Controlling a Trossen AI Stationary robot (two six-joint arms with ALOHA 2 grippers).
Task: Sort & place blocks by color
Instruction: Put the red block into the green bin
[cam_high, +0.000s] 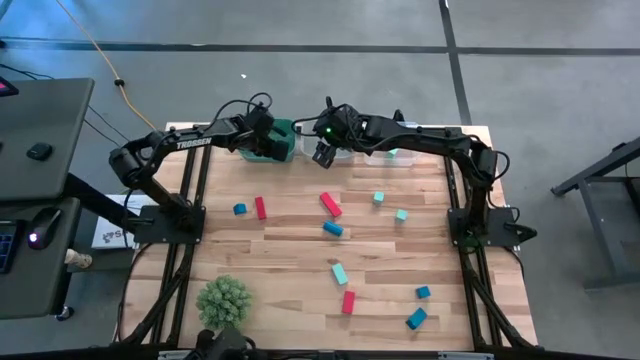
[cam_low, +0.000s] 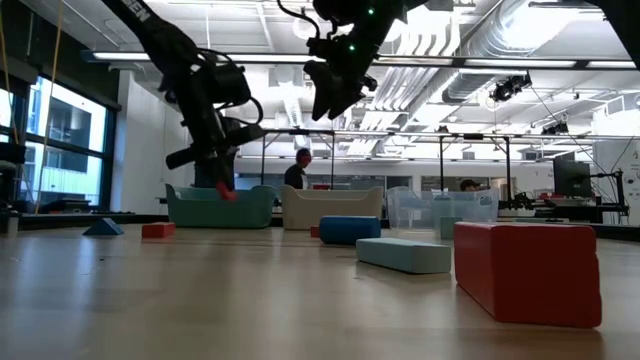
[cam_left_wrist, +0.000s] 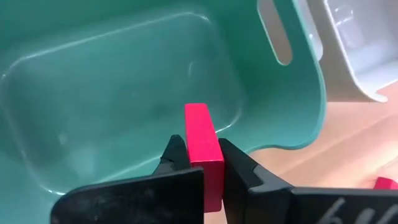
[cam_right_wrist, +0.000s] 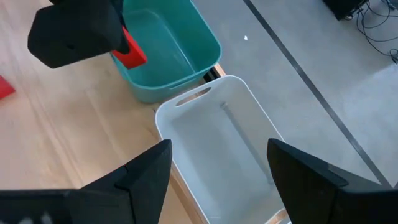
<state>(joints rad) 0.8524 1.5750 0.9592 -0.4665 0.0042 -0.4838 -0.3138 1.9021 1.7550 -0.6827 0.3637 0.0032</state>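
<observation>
Both arms reach from above to the table's far edge, where the left gripper (cam_high: 268, 135) hangs over the teal bin (cam_high: 281, 142) and the right gripper (cam_high: 325, 152) over the white bin (cam_high: 342, 152). Low view: a red bar (cam_low: 527, 271) lies closest. Left wrist: fingers clamp a red block (cam_left_wrist: 203, 152) above the teal bin. Right wrist: jaws spread wide, holding nothing, over the white bin.
</observation>
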